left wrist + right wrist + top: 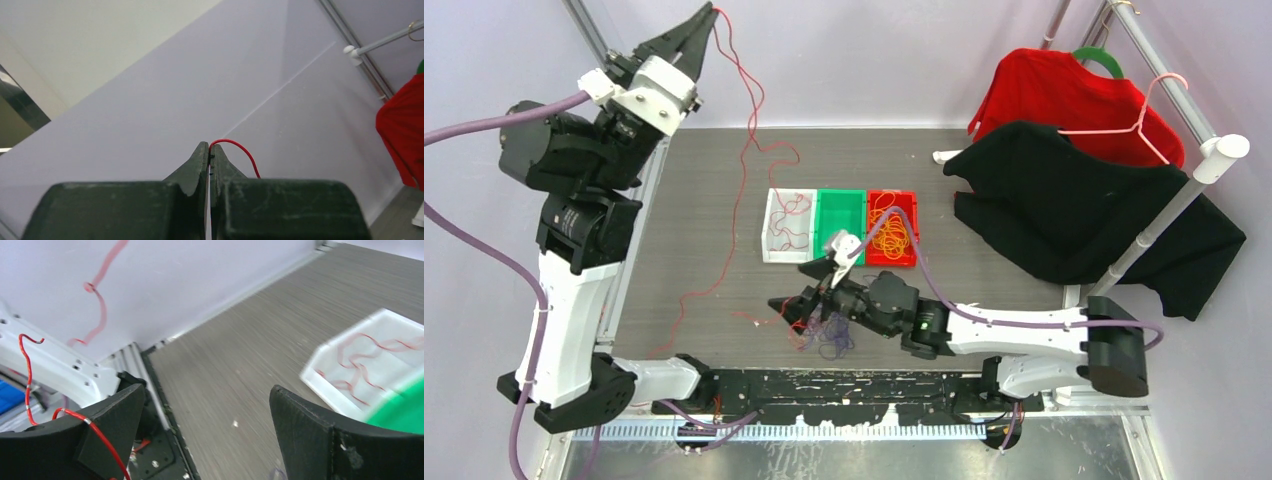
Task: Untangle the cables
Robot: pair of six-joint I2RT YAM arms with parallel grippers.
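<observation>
The red cable (749, 150) is pinched high behind the white bin (771, 250) by the closed left end effector (709, 14). The right end effector (802, 305) is spread wide, empty, before that bin; the purple cable (834, 338) there is left tangled.

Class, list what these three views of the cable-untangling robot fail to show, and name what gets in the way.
- Left wrist view: the red cable has its gripped end hidden inside the shut left gripper.
- Top view: the purple cable clump is partly covered by the open right gripper. Whether red strands are knotted into it is too small to tell.
- Right wrist view: the white tray is blurred and cut off by the picture's right edge.
</observation>
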